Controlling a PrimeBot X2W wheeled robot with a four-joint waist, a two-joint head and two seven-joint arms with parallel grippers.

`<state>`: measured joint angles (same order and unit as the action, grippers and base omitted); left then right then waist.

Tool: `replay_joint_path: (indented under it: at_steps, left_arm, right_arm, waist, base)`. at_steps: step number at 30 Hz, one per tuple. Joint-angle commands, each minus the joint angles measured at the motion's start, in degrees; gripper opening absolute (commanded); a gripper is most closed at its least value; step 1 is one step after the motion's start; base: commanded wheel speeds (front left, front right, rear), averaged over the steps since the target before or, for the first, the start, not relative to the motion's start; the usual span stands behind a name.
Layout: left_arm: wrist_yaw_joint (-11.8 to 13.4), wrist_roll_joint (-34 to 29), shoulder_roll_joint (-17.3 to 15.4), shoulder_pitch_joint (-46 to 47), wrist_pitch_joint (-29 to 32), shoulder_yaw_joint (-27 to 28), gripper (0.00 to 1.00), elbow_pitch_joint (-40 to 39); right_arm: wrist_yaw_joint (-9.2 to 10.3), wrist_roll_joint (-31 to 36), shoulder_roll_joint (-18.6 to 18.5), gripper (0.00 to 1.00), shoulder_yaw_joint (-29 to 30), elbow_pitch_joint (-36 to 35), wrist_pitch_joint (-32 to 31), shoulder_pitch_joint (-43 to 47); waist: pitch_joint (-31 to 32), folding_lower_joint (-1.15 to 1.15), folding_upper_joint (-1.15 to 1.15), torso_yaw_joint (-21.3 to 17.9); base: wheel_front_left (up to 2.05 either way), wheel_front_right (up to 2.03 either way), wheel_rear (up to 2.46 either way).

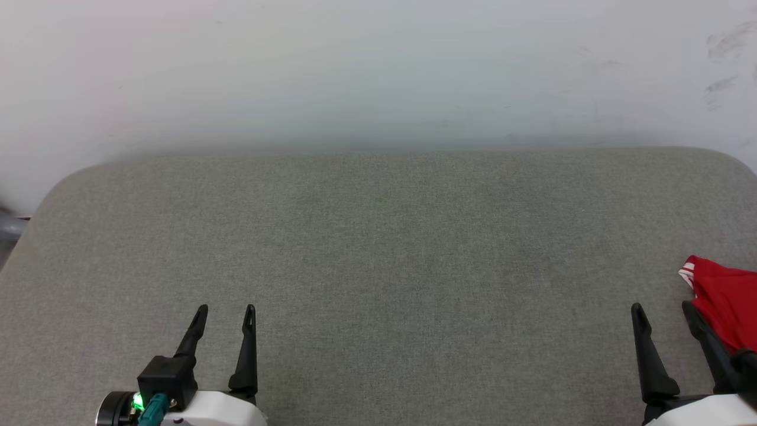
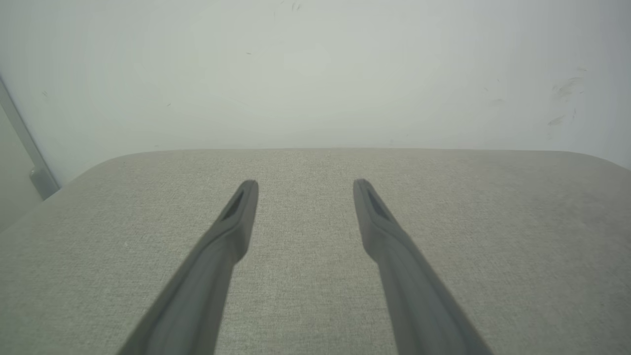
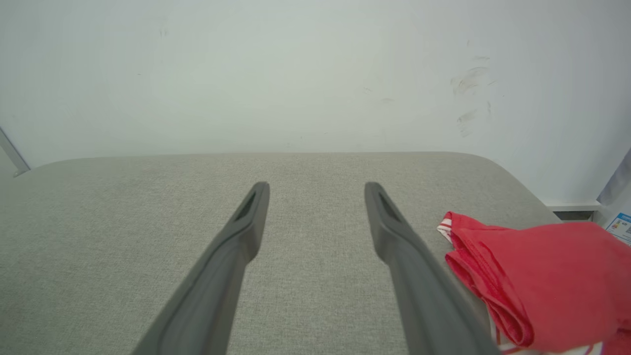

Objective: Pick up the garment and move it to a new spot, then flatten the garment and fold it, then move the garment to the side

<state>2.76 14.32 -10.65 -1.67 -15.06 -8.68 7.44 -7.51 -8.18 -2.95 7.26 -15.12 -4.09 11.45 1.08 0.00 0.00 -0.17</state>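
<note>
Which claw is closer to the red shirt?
The right claw: the red shirt lies right beside it, while the left claw sits far across the grey cushion.

A bare indoor test room, more lab than home. A table [image 1: 378,236] with rounded corners, covered in grey woven fabric, stands against a plain white wall [image 1: 378,71] with dark scuff marks [image 1: 724,44] at the upper right. A printed label [image 3: 622,226] shows at the right wrist view's right edge.

The garment [image 1: 724,305] runs off the head view's right edge.
</note>
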Motion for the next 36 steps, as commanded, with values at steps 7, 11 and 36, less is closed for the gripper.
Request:
replay_joint_path:
  at_steps: [7, 11, 36]
  left_arm:
    - [-0.33, 1.0, 0.72, -1.04, 0.55, -0.08, 0.0, 2.07]
    - [-0.9, 5.36, 1.12, -0.45, 1.8, 0.86, 0.0, 2.39]
    - [-3.9, 28.39, 3.2, 2.36, 8.04, 5.42, 0.0, 3.63]
  right_arm:
    - [0.0, -1.09, 0.05, 0.0, -0.36, 2.57, 0.08, 0.4]
    - [0.0, -6.11, -0.18, 0.0, -0.67, 3.94, 0.18, -0.55]
    - [0.01, -31.99, -1.16, 0.0, -1.98, 11.91, 0.43, -6.18]
  waist:
    - [-0.09, 0.01, 0.0, 0.0]
    - [-0.12, 0.01, 0.0, 0.01]
    - [-0.36, 0.01, 0.0, 0.04]
  base:
    - [0.0, 0.0, 0.0]
    - [0.0, 0.0, 0.0]
    - [0.0, 0.0, 0.0]
